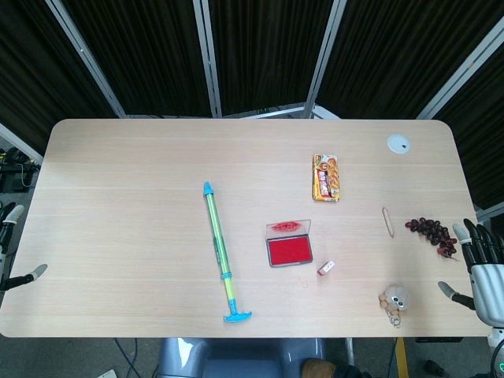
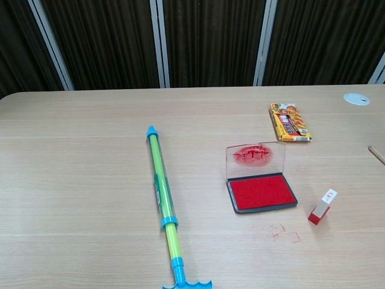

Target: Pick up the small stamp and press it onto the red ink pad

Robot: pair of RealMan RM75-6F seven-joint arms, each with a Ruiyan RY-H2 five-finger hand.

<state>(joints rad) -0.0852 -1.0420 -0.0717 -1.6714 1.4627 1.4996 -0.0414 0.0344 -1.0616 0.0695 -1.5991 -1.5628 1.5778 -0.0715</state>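
The small stamp, a white block with a red end, lies on its side on the table just right of the red ink pad. The pad's clear lid stands open at the back, smeared red. My right hand hovers at the table's right edge with fingers apart and nothing in it, well right of the stamp. My left hand shows at the far left edge, fingers spread, holding nothing. Neither hand appears in the chest view.
A long green and blue water pump toy lies left of the pad. A snack packet sits behind it. A wooden stick, dark grapes, a small plush keychain and a white cap lie to the right.
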